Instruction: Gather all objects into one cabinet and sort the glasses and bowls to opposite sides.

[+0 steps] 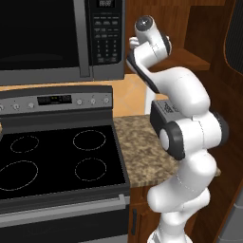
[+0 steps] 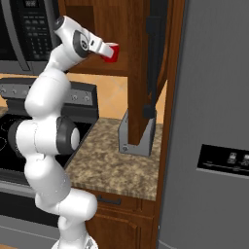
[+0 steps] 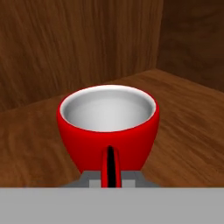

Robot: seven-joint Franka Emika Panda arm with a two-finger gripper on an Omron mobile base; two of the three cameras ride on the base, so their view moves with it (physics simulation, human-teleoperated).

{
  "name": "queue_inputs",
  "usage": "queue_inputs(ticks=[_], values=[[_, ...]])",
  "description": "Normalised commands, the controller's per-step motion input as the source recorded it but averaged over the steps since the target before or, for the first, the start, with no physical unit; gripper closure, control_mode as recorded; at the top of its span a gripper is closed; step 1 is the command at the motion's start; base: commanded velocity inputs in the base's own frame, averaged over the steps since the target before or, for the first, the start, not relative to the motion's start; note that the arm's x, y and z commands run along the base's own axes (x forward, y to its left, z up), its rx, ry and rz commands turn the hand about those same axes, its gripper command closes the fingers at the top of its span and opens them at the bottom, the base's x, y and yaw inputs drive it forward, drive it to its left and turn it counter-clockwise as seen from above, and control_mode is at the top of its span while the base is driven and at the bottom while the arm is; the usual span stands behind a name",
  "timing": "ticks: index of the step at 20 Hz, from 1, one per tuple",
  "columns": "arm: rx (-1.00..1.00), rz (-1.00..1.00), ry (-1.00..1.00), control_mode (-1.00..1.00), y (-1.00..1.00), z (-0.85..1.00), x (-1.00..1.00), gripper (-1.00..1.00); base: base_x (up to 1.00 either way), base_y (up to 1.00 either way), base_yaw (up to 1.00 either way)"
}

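A glossy red mug (image 3: 109, 131) with a white inside stands upright on the wooden floor of the dark reddish-brown cabinet (image 3: 188, 113), close to its back corner. Its handle points straight at the hand camera. My gripper (image 3: 110, 179) is shut on that handle, with a grey fingertip pressed on either side of it. From the right base view, the arm reaches up and right into the cabinet (image 2: 116, 19), with the red mug (image 2: 112, 52) at the end of the gripper (image 2: 104, 50).
A microwave (image 1: 47, 38) hangs left of the cabinet, above a black stove (image 1: 57, 156). Below the cabinet lies a speckled stone counter (image 2: 116, 160). A grey fridge (image 2: 214, 121) fills the right. A brown upright panel (image 2: 146, 73) rises between cabinet and fridge.
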Motion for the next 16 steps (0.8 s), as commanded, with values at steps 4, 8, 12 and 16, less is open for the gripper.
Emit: queue_inputs(ticks=[4, 8, 12, 16], values=[[0.07, 0.00, -0.11, -1.00, 0.00, 0.00, -1.00, 1.00, 0.00, 0.00, 0.00], [0.06, 0.04, -0.05, -1.00, -0.01, 0.00, -1.00, 1.00, 0.00, 0.00, 0.00], [0.01, 0.19, 0.00, -1.00, -0.04, 0.01, -1.00, 1.00, 0.00, 0.00, 0.00], [-0.02, 0.38, 0.00, -1.00, 0.00, 0.03, -1.00, 1.00, 0.00, 0.00, 0.00]])
